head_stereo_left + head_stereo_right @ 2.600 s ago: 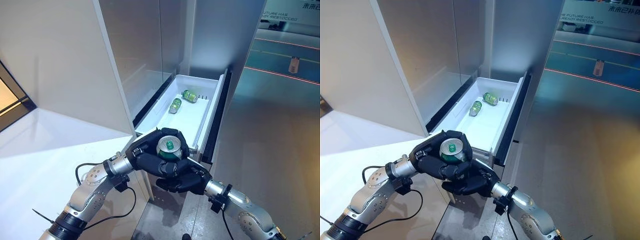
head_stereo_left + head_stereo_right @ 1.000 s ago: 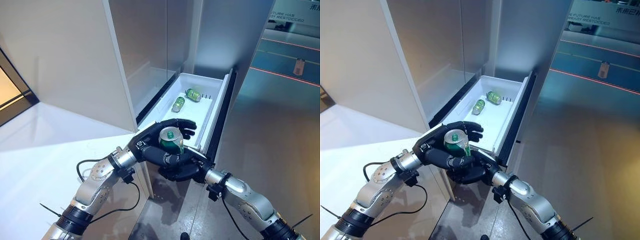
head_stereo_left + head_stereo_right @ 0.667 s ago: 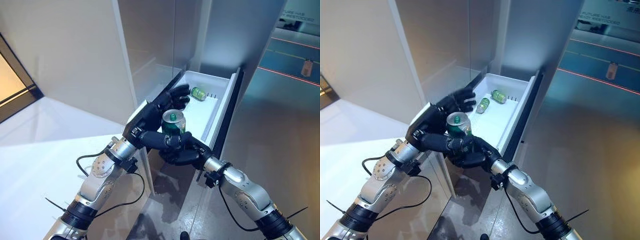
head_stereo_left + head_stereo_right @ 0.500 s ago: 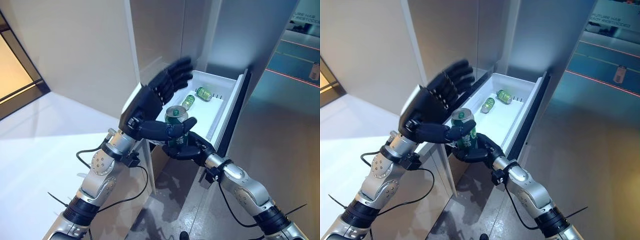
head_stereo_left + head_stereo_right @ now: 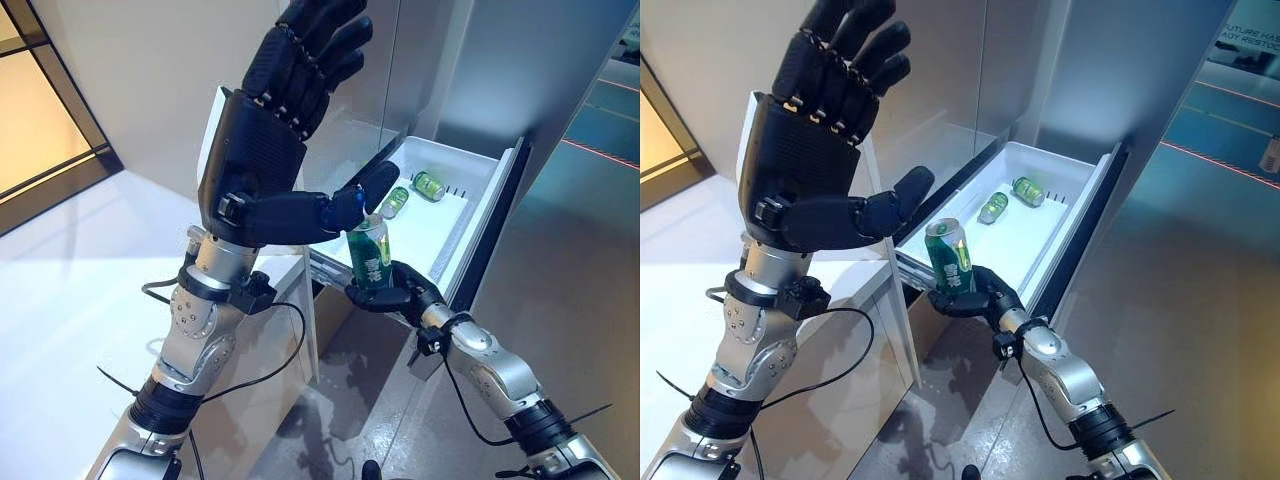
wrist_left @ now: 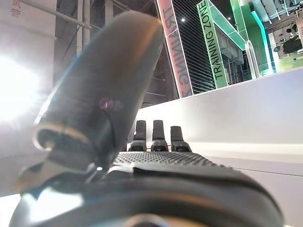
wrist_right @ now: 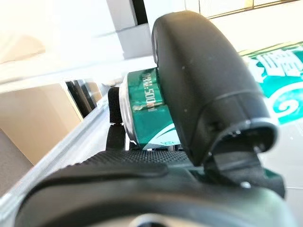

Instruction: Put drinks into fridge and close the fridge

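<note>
Both arms are silver-grey metal in rounded segments, the left arm (image 5: 197, 335) and the right arm (image 5: 492, 375), each with black collars at the joints. The left hand (image 5: 262, 165) is matt black, its palm finely dotted, with small pale marks at the finger roots; the right hand (image 5: 398, 296) is black too
</note>
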Controlling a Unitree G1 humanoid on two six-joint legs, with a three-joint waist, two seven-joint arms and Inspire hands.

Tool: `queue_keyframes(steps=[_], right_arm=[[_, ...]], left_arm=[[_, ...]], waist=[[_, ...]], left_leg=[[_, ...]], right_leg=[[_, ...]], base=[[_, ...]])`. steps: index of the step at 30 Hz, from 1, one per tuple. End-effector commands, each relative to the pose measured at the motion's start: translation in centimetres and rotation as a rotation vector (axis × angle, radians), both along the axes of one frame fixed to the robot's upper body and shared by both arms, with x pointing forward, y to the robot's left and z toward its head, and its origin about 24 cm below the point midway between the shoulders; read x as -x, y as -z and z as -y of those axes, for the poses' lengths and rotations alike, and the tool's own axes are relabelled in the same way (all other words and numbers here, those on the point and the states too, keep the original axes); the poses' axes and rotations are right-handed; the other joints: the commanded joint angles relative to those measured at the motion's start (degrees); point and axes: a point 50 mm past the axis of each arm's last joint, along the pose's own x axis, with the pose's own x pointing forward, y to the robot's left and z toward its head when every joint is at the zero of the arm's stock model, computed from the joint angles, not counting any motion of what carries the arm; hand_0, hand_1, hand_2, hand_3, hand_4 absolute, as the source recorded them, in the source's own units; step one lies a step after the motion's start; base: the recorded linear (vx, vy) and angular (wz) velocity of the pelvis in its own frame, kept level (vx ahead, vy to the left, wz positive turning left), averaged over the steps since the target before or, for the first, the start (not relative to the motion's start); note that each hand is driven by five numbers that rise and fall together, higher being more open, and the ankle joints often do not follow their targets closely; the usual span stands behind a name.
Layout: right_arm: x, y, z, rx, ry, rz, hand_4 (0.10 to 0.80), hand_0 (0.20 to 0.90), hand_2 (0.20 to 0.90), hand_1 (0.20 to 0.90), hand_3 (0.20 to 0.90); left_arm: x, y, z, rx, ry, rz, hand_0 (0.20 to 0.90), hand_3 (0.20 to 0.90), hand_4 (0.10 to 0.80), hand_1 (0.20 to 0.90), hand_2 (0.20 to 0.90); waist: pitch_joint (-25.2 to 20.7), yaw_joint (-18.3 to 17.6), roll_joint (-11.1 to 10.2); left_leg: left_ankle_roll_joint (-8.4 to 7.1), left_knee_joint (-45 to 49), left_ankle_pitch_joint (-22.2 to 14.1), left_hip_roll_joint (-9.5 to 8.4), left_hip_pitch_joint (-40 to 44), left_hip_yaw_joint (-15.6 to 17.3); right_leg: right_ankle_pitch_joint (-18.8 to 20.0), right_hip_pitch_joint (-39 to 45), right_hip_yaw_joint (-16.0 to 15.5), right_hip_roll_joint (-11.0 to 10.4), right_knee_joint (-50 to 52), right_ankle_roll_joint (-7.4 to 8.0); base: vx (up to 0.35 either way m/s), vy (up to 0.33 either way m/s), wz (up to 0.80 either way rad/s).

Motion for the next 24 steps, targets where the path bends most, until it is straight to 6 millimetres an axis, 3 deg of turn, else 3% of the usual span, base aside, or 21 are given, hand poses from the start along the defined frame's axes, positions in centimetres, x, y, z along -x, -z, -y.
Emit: queue_keyframes(steps=[1,5,9,11,14,17,24], right_arm=[[-2.1,-14.1,-0.8,-0.165,0.006,0.628,0.100,0.300,0.300,0.300,0.200],[-2.8,-16.5,0.3,-0.139,0.094,0.716,0.100,0.300,0.300,0.300,0.200],[-3.5,-19.7,3.0,-0.111,0.224,0.816,0.100,0.300,0.300,0.300,0.200],[-3.6,-20.2,3.6,-0.098,0.244,0.825,0.100,0.300,0.300,0.300,0.200],[-4.1,-21.7,6.0,-0.025,0.330,0.849,0.100,0.300,0.300,0.300,0.200],[-4.7,-22.5,8.3,0.021,0.406,0.817,0.100,0.300,0.300,0.300,0.200],[-6.1,-22.7,12.1,0.157,0.516,0.747,0.100,0.300,0.300,0.300,0.200]], left_arm=[[-0.5,-0.8,0.1,0.019,0.042,0.012,0.900,0.900,0.800,0.900,0.900],[-1.3,0.7,0.5,-0.002,0.104,-0.105,0.900,0.900,0.800,0.900,0.900],[-2.1,3.9,0.5,-0.011,0.138,-0.298,0.900,0.900,0.800,0.900,0.900],[-2.2,4.6,0.5,-0.013,0.148,-0.330,0.900,0.900,0.800,0.900,0.900],[-2.2,8.0,0.5,-0.021,0.234,-0.499,0.900,0.900,0.800,0.900,0.900],[-1.3,12.0,1.1,-0.064,0.351,-0.699,0.900,0.900,0.800,0.900,0.900],[2.1,18.6,1.8,-0.240,0.502,-0.958,0.900,0.900,0.800,0.900,0.900]], waist=[[-4.90,0.34,-1.41],[-5.03,0.75,-1.47],[-5.34,1.50,-1.57],[-5.38,1.65,-1.58],[-5.45,2.50,-1.59],[-5.31,3.30,-1.60],[-4.23,5.24,-1.29]], left_leg=[[1.42,3.38,-3.25,-2.55,-1.55,-2.08],[1.25,3.12,-3.22,-2.52,-1.53,-2.05],[1.25,2.88,-3.34,-2.57,-1.75,-2.12],[1.22,2.91,-3.32,-2.58,-1.82,-2.10],[1.17,3.05,-3.17,-2.61,-2.22,-2.16],[1.07,3.38,-3.06,-2.56,-2.71,-2.21],[1.08,3.76,-3.15,-2.78,-2.89,-3.54]], right_leg=[[-6.75,1.82,-0.14,1.59,5.46,0.86],[-6.57,1.97,-0.44,1.53,5.11,0.99],[-6.43,1.89,-0.62,1.52,4.60,1.10],[-6.39,1.83,-0.69,1.50,4.64,1.11],[-6.28,1.69,-0.96,1.43,4.66,1.01],[-6.41,1.47,-1.39,1.35,5.03,0.91],[-7.53,1.96,-2.65,1.04,5.89,0.61]], base=[[0.000,0.000,0.00],[0.000,0.000,0.00],[0.013,0.023,0.02],[0.018,0.023,0.09],[0.039,0.025,0.11],[0.051,0.009,0.08],[0.072,-0.001,0.17]])
